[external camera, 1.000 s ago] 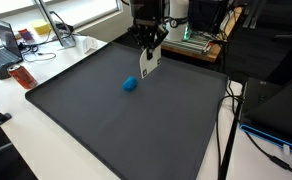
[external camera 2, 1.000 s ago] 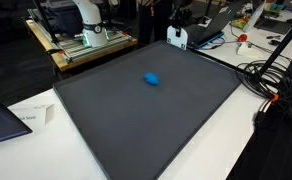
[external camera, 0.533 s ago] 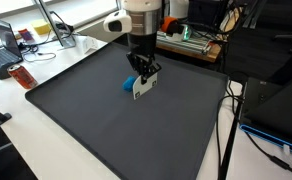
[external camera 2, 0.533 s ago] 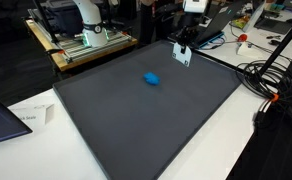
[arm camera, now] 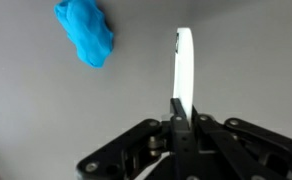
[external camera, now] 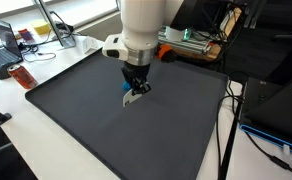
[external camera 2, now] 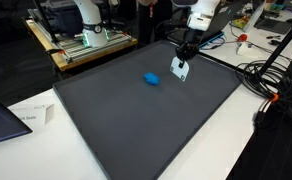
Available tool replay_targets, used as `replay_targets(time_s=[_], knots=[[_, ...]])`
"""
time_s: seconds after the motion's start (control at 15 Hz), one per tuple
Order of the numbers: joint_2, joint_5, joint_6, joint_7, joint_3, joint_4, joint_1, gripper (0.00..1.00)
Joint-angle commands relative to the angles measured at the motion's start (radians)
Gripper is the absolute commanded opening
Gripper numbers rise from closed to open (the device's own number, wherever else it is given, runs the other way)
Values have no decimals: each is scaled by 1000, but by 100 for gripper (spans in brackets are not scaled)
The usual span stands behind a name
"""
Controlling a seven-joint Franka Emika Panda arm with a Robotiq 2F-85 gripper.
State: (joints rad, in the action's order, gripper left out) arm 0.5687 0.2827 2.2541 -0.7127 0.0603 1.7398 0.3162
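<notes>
Gripper [external camera: 134, 90]: clamped shut on a thin white card [external camera: 132, 97], pinched at one end between the closed jaws. In wrist view, seen edge-on as a narrow white card [arm camera: 184, 62] sticking straight out past the gripper [arm camera: 182, 108]. In an exterior view, hanging tilted below the gripper [external camera 2: 182, 62] as a small white card [external camera 2: 179, 71], low over the dark mat [external camera 2: 136, 130]. Cannot tell whether its lower edge touches the mat or hovers just above.

Blue lump [external camera 2: 152, 78]: lying loose on the mat, just beside the card but apart from it. No contact visible in wrist view, with a clear strip of mat between blue lump [arm camera: 86, 32] and card. Partly hidden behind the gripper in an exterior view, only a sliver of blue lump [external camera: 125, 88] showing.

Progress, as judged: pick-up of the card done, grip looking firm and centred. Carried to the middle-rear part of the mat [external camera: 86, 130], close to the lump. Not yet done: release of the card. Lump untouched so far as visible.
</notes>
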Motion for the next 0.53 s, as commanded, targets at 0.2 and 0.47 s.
replay_targets(time_s=[0.2, 0.47], knots=[[107, 91, -134, -50, 48, -117, 30, 1], [147, 133, -187, -66, 69, -148, 37, 1]])
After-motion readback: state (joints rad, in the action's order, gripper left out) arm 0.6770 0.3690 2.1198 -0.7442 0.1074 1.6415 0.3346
